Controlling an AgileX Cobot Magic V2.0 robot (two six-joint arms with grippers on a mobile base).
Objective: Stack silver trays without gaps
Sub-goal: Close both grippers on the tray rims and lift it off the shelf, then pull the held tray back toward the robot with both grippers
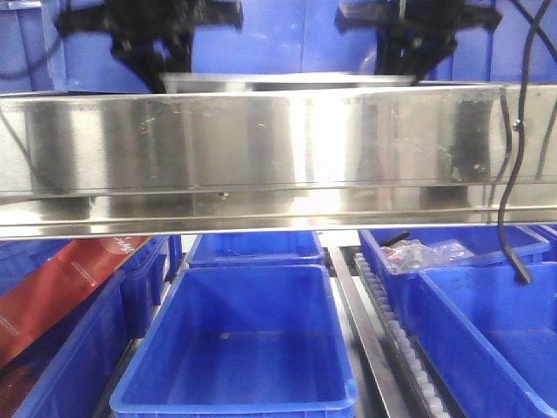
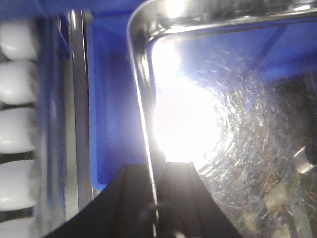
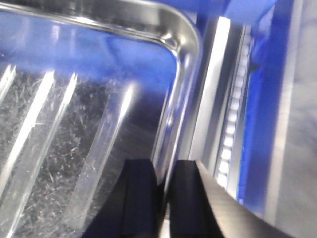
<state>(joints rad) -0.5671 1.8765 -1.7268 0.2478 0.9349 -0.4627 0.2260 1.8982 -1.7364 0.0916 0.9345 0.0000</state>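
Gripping the silver tray (image 1: pixel 287 82) at opposite sides, both claws are clenched on its thin rim. The left claw (image 2: pixel 154 171) has one finger inside the left rim and one outside. The right claw (image 3: pixel 166 168) holds the right rim the same way.

In the front view the tray sits level, behind and above the steel rail (image 1: pixel 261 157). Its floor is scratched and glaring. I cannot tell whether a second tray lies beneath it.

A blue bin wall (image 2: pixel 114 99) stands just beside the left rim, and a white roller track (image 3: pixel 232 124) runs beside the right.

Below the rail:
- The centre blue bin (image 1: pixel 235 405) stands open-topped.
- The rear right bin (image 1: pixel 374 257) holds a clear plastic bag (image 1: pixel 426 254).
- A red carton (image 1: pixel 61 292) leans across the left bin (image 1: pixel 83 357).
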